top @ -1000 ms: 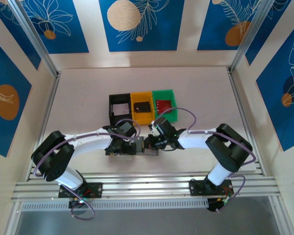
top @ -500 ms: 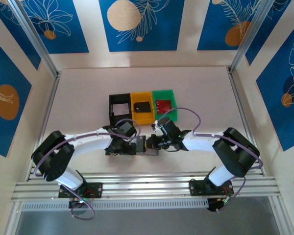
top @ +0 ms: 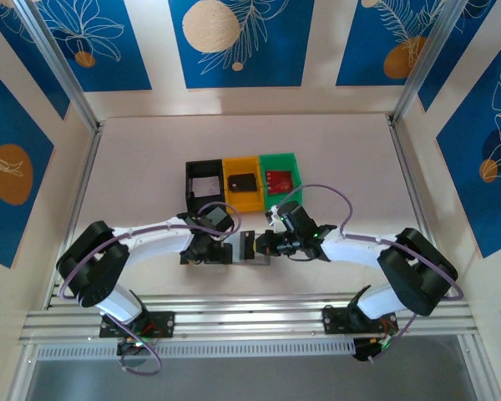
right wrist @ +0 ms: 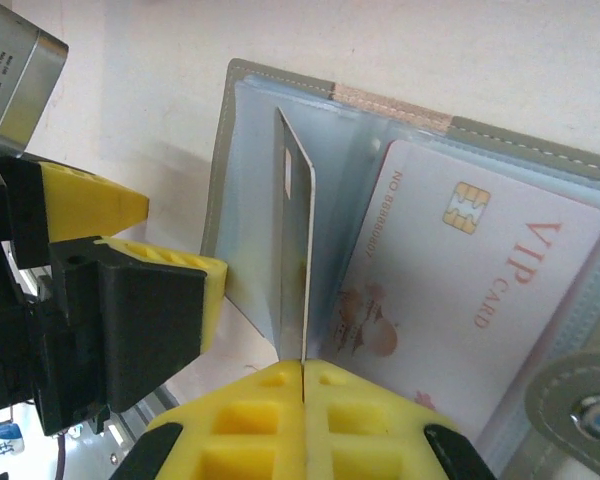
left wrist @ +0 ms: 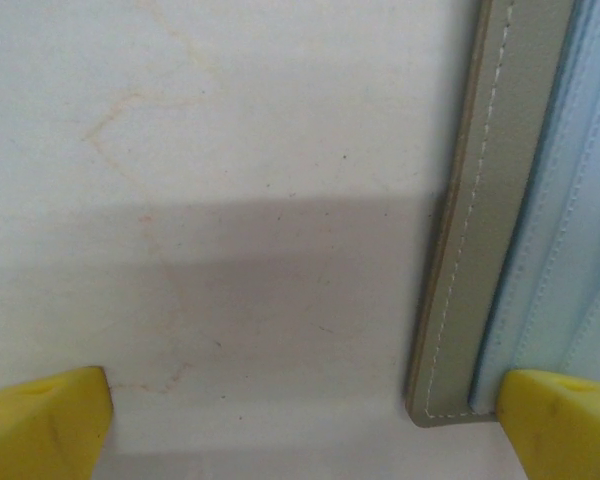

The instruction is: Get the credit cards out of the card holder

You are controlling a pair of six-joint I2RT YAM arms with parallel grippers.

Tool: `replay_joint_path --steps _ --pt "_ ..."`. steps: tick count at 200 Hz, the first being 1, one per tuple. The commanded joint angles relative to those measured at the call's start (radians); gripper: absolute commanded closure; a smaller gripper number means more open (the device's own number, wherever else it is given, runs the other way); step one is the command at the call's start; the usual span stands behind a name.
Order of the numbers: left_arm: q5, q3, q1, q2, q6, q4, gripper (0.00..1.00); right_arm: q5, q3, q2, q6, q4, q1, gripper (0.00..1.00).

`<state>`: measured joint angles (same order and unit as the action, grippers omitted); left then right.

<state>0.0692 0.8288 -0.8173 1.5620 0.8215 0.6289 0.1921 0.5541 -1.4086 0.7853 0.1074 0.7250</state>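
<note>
Right wrist: right gripper [right wrist: 302, 385], jaws clenched on the near edge of a thin black card [right wrist: 296, 240] that stands edge-on over the open card holder [right wrist: 223, 170]. Just right of the jaws, a VIP card [right wrist: 470, 290] lies flat in a clear pocket. Left of the jaws: left gripper [right wrist: 180, 235], jaws released and wide, one yellow finger at the holder's grey rim, bare table [left wrist: 230, 150] between them. Top external: black bin [top: 204, 185], yellow bin [top: 241, 182] and green bin [top: 280, 179] in a row beyond both jaws.
</note>
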Motion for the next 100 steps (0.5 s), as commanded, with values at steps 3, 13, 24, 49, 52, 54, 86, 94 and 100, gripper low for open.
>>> replay_joint_path --steps 3,13,24,49,52,54,86,94,100 --pt "-0.050 -0.024 0.000 0.070 0.010 -0.039 0.00 0.023 -0.025 0.053 -0.033 -0.040 -0.010 1.00" --pt "-0.047 -0.021 0.001 0.067 0.009 -0.034 0.00 0.023 -0.033 0.071 -0.038 -0.047 -0.012 1.00" --pt "-0.041 -0.017 0.002 0.063 0.007 -0.028 0.00 0.022 -0.044 0.092 -0.042 -0.054 -0.016 1.00" --pt "-0.020 -0.008 0.004 0.041 -0.001 -0.007 0.01 0.023 -0.068 0.139 -0.051 -0.068 -0.031 1.00" --pt "-0.017 -0.007 0.006 0.038 -0.002 -0.005 0.01 0.024 -0.071 0.145 -0.051 -0.068 -0.033 1.00" --pt "-0.015 -0.005 0.006 0.036 -0.003 -0.003 0.01 0.025 -0.072 0.149 -0.051 -0.068 -0.035 1.00" --pt "0.030 0.016 0.022 -0.018 -0.040 0.046 0.01 0.058 -0.107 0.219 -0.045 -0.054 -0.064 1.00" --pt "0.038 0.015 0.024 -0.047 -0.050 0.046 0.01 0.068 -0.113 0.238 -0.046 -0.052 -0.071 1.00" --pt "0.039 0.012 0.026 -0.073 -0.058 0.041 0.01 0.078 -0.118 0.250 -0.047 -0.047 -0.077 1.00"
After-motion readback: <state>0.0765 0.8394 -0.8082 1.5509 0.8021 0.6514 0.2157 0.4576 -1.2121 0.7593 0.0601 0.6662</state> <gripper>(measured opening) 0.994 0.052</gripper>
